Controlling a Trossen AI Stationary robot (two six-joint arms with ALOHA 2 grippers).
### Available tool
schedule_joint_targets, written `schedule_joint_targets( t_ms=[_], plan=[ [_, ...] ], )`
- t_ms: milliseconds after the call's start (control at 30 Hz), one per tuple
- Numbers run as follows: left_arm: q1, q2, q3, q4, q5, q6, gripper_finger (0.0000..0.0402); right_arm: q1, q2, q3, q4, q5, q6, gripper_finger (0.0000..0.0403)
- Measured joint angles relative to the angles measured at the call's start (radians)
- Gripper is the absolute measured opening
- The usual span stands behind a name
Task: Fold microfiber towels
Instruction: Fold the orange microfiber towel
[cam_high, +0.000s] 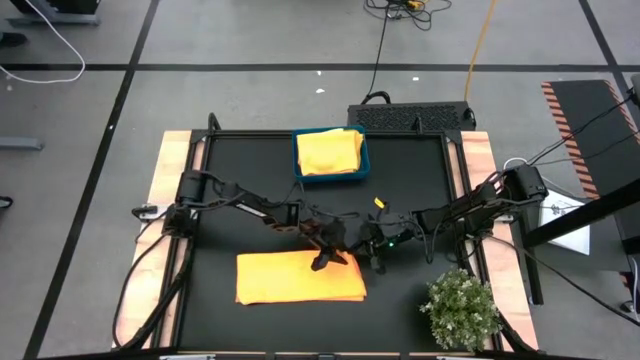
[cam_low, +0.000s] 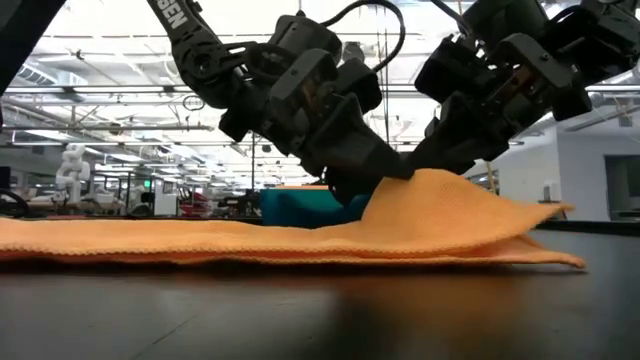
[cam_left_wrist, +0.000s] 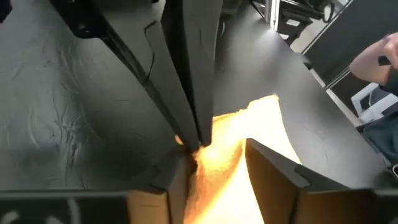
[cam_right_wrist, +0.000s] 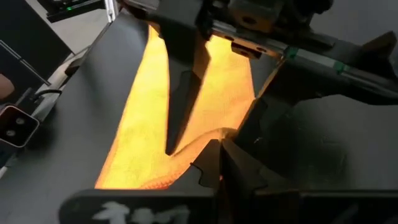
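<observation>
An orange towel (cam_high: 300, 277) lies folded on the black table (cam_high: 240, 190) near its front edge. The part near its right end is raised in a hump (cam_low: 440, 195). My right gripper (cam_right_wrist: 217, 155) is shut on that hump. My left gripper (cam_left_wrist: 217, 174) is open, with one finger on each side of the raised cloth. It also shows in the high view (cam_high: 324, 257), next to my right gripper (cam_high: 372, 260). A pale yellow towel (cam_high: 330, 150) lies in the teal tray (cam_high: 364, 160) at the far middle. My right gripper pinches a raised fold of the orange towel (cam_right_wrist: 208, 138) between its two fingers (cam_left_wrist: 189, 118), near the towel's right end. The fingers slant down from the table's right. The fold stands up off the table and the rest of the towel lies flat. My left gripper's fingers (cam_left_wrist: 273, 171) stand on either side of the same raised fold (cam_left_wrist: 217, 162), slanting down from the left. I cannot tell whether they touch it.
A small bushy plant (cam_high: 460, 310) stands at the table's near right corner. The teal tray also shows behind the towel in the low view (cam_low: 300, 208). A person's hand (cam_left_wrist: 379, 56) shows beyond the table's front edge.
</observation>
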Motion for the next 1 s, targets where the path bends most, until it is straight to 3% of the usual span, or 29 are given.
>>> schedule_joint_targets(
  t_ms=[333,567,767,1000],
  plan=[
    [0.000,0.000,0.000,0.000,0.034,0.187,0.0009,0.000,0.000,0.000,0.009,-0.003,0.052,0.0012],
    [-0.001,-0.023,-0.001,-0.037,0.037,0.226,0.0005,0.002,0.000,0.000,-0.029,-0.055,0.117,0.0102],
    [-0.008,-0.128,-0.001,-0.178,-0.054,0.297,0.0004,0.007,0.000,-0.002,-0.078,-0.054,0.192,0.0187],
    [-0.023,-0.209,-0.001,-0.329,-0.164,0.332,0.0004,0.046,0.000,-0.004,0.028,-0.107,0.208,0.0227]
  ],
)
